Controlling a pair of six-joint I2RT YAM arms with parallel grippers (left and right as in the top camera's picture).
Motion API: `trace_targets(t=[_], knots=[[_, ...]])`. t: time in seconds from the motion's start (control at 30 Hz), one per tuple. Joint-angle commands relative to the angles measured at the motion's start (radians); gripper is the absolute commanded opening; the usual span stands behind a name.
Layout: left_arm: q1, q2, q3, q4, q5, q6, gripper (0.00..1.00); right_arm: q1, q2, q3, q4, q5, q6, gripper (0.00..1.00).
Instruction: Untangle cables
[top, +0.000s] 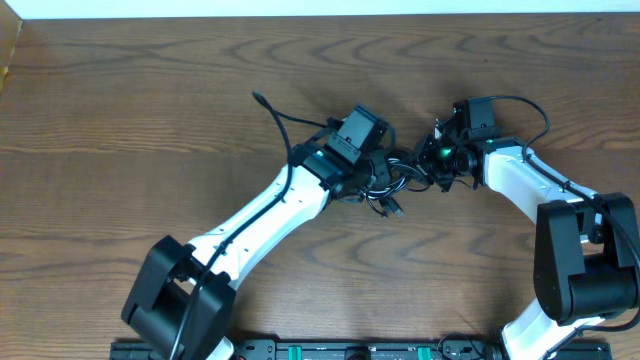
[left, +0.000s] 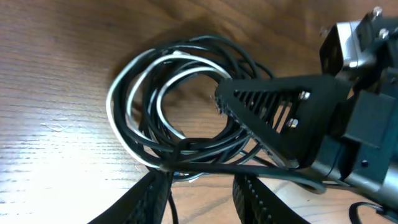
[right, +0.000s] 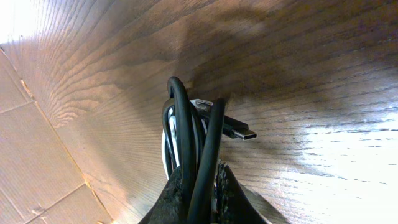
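The cables (left: 193, 148), black strands with one white, lie coiled between the two arms. They are well apart from every edge of the wooden table (top: 120, 90), and bare wood stretches to their left and beyond them. The right gripper (right: 199, 183) is clamped tight on their right side. Black strands stand up between its fingers (right: 171, 199), with a USB-C plug (right: 239, 130) jutting out just above. The left gripper (left: 202, 186) sits at their near rim, jaws partly apart. The lowest strands lie at its fingertips, and nothing is clearly pinched.
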Motion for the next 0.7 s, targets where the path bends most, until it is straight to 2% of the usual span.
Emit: trace_targets(t=[0.0, 0.23, 0.47, 0.67], knots=[[-0.006, 0.018, 0.008, 0.018, -0.022, 0.091, 0.41, 0.006, 0.003, 0.008, 0.0, 0.009, -0.012, 0.01], [-0.006, 0.019, 0.005, 0.023, -0.023, 0.241, 0.41, 0.006, 0.003, 0.008, 0.001, 0.009, -0.012, 0.01], [-0.009, 0.043, 0.003, 0.029, -0.105, 0.249, 0.41, 0.006, 0.003, 0.008, 0.0, 0.009, -0.012, 0.01], [-0.009, 0.08, 0.003, 0.049, -0.108, 0.256, 0.41, 0.006, 0.003, 0.008, 0.001, 0.016, -0.012, 0.01]])
